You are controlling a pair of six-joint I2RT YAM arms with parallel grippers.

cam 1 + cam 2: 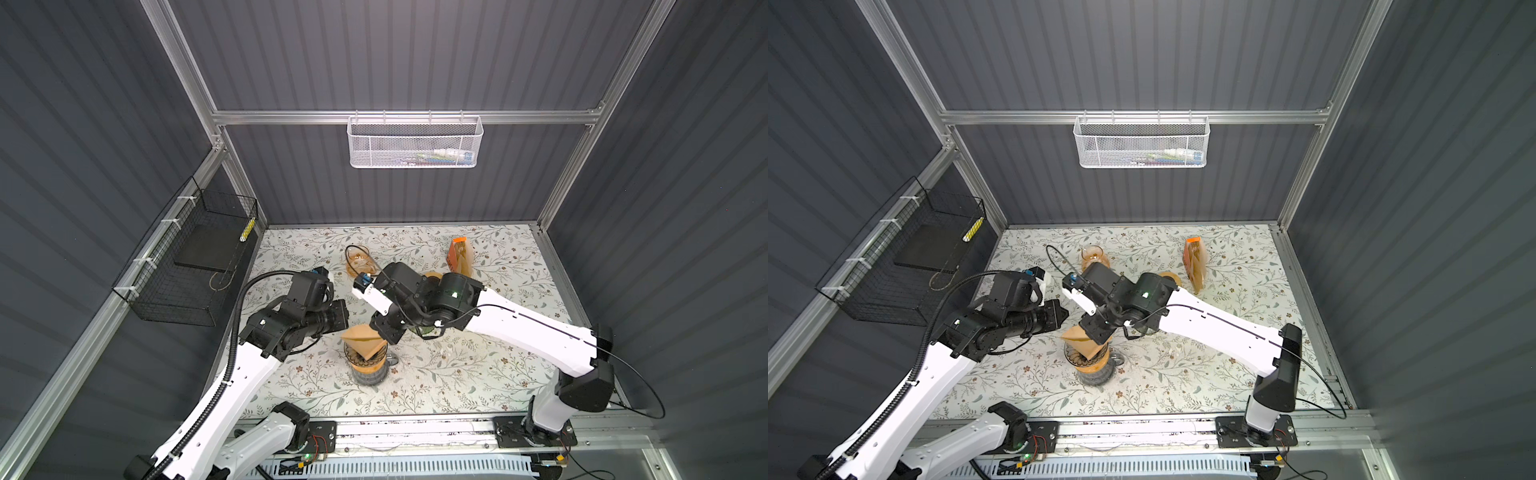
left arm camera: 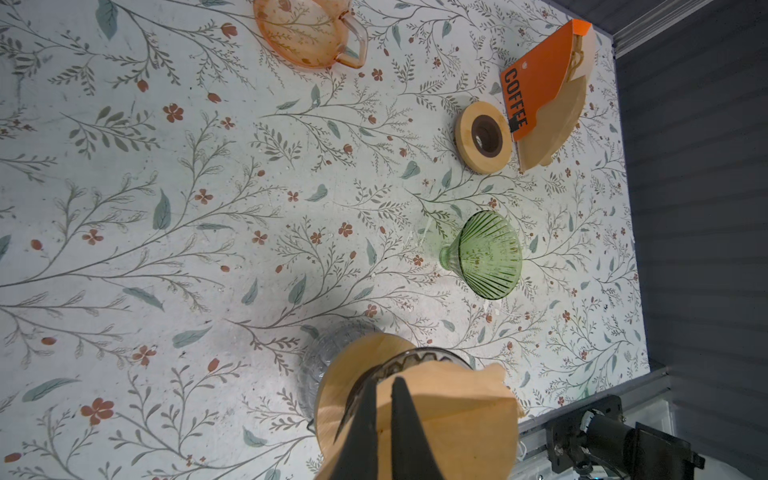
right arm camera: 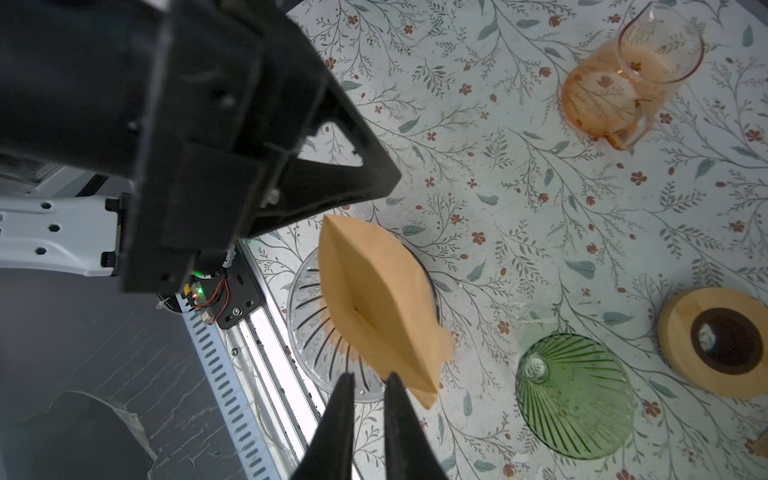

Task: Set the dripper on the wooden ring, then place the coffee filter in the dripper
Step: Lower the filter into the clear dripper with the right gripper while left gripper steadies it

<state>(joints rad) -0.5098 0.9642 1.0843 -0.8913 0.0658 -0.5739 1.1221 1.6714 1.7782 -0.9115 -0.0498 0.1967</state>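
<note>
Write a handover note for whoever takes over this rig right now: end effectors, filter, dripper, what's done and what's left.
Left end effector: shut, apparently pinching the brown paper coffee filter by its edge.
Right end effector: slightly open, empty, beside the filter's other end.
Clear ribbed glass dripper: upright on the wood-collared glass carafe.
Done: filter rests in the dripper's mouth, partly opened.
Left: it sits tilted, corners past the rim; spread it, seat it, release.
</note>
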